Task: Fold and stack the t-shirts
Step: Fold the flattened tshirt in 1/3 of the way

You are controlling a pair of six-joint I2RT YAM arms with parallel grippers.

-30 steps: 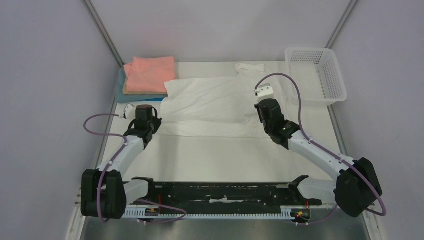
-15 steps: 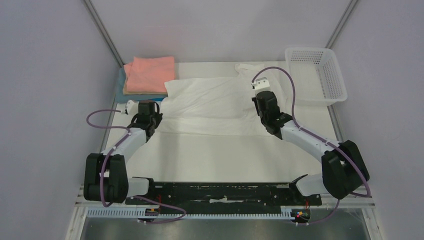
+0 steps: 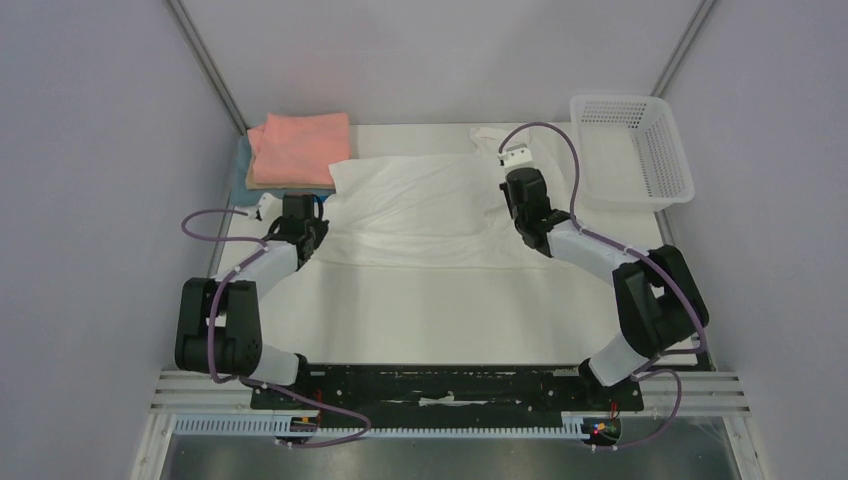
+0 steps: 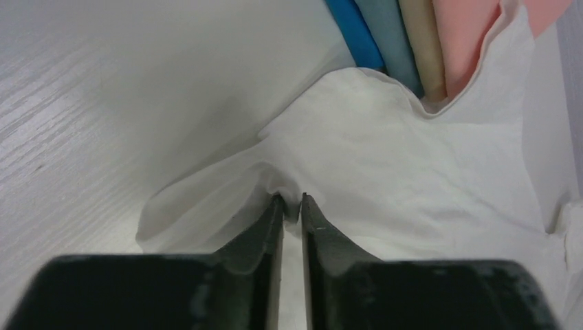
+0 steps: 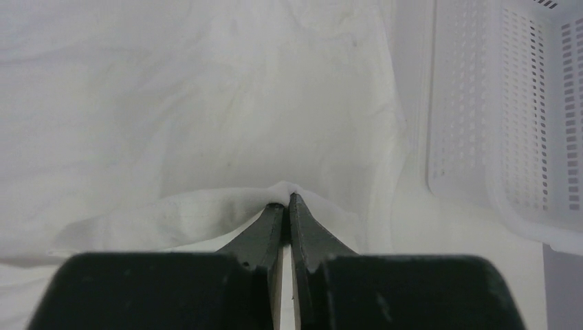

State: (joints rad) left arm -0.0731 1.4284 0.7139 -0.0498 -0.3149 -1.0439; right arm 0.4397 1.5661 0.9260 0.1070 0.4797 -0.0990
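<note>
The left gripper has its jaws pinched together on a raised fold at the edge of the white shirt, which lies spread on the table ahead of both arms. Past these jaws and to their right show the edges of the folded stack: blue shirt, tan shirt and pink shirt. The right gripper is likewise clamped on a ridge of the white shirt, with the basket off to the right of its jaws
</note>
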